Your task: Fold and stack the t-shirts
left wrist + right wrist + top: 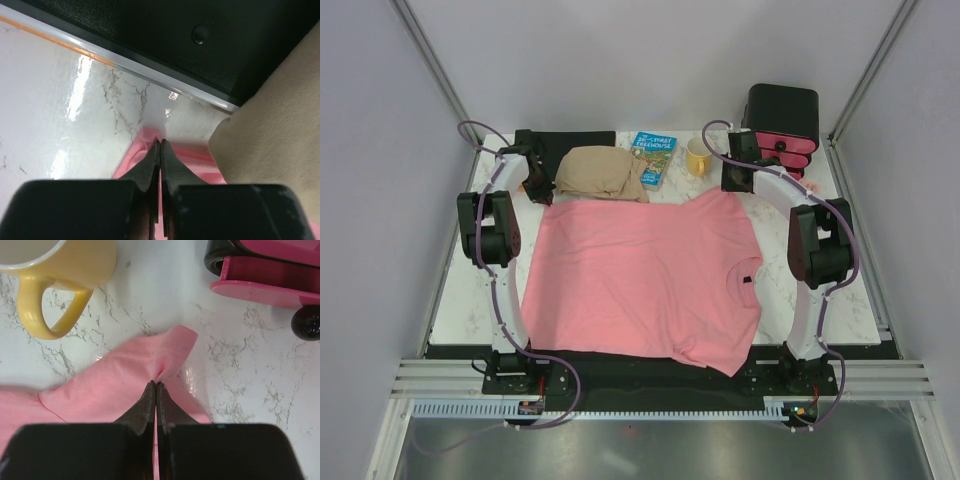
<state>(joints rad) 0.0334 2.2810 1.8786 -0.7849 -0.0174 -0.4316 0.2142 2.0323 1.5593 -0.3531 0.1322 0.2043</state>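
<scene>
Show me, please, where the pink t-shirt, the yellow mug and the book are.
pink t-shirt (pixel 640 285), top external view, middle of the spread cloth.
yellow mug (pixel 85 260), right wrist view, outer wall above the handle.
book (pixel 652 156), top external view, middle of the blue cover.

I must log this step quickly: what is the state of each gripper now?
Left gripper: closed, pinching a corner of the pink t-shirt.
Right gripper: closed, pinching a far edge of the pink t-shirt.
</scene>
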